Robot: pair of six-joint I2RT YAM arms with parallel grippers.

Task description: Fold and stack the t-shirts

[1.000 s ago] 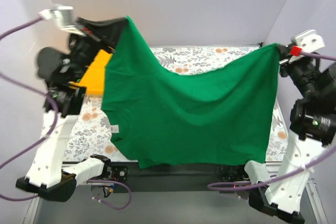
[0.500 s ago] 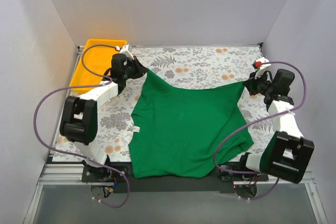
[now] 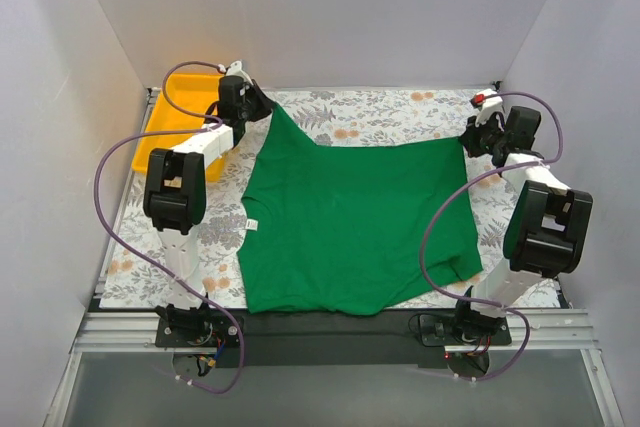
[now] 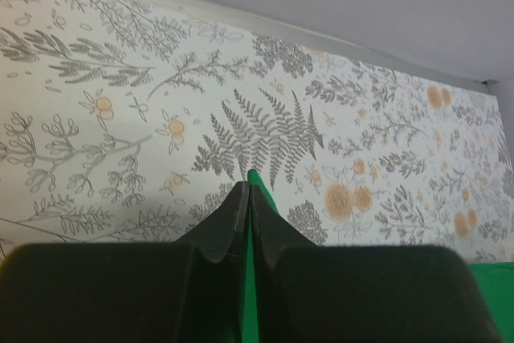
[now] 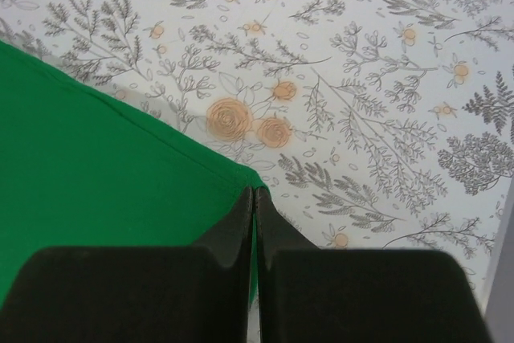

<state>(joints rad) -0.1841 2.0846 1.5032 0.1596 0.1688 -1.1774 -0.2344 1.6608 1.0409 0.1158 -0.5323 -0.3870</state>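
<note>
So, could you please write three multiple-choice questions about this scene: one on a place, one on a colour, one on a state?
1. Where does the yellow plastic tray stand?
A. at the far left corner of the flowered table
B. at the near right corner
C. in the middle

2. What colour is the short-sleeved cloth t-shirt?
A. blue
B. bright green
C. red

3. How are the left gripper and the right gripper?
A. both open, clear of the cloth
B. both shut on the t-shirt's far corners
C. only the left shut

Answers: 1 A, the top view shows it there; 2 B, every view shows green; 3 B, each wrist view shows green cloth pinched.
</note>
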